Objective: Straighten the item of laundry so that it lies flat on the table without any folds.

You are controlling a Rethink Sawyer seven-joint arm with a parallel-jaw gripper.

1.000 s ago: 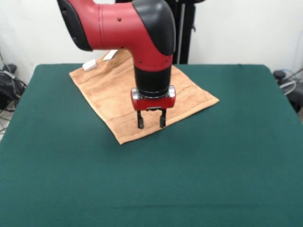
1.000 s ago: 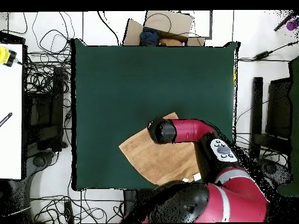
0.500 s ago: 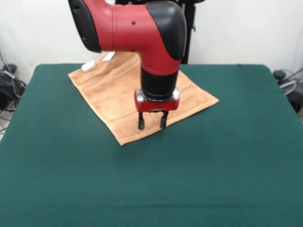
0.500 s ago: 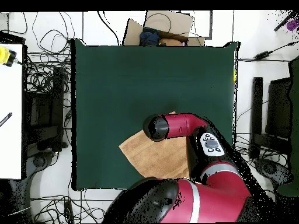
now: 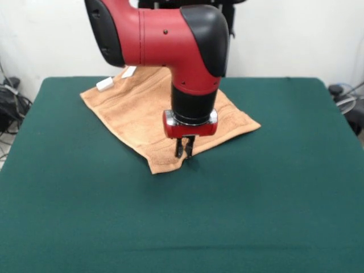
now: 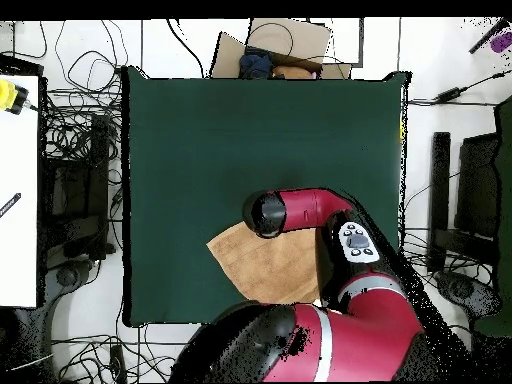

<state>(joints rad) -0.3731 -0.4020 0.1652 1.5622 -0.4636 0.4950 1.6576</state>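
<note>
Gripper is down at the towel's near edge, fingers drawn together and pinching the cloth there; I read a small ridge of fabric caught between them, the hem lifted a little right at the tips. From the front camera the black fingers hang below the red wrist collar, and the arm comes in from the top, red link lying across, black elbow cap on the right.

The towel lies on the far half of the table, set diagonally, one corner pointing toward the camera and just left of the gripper. That corner looks slightly curled and pulled in. The right corner reaches out flat past the wrist. A woven band runs along the near-right edge. At the far left corner I see a white label, and a second white bit, the loop, sits just behind it beside the arm.

From overhead the towel shows as a tan patch near the table's lower edge, its right part hidden under the arm. I can't see the gripper itself in that view; the black wrist end covers it.

Cables crowd the floor round the table.
</note>
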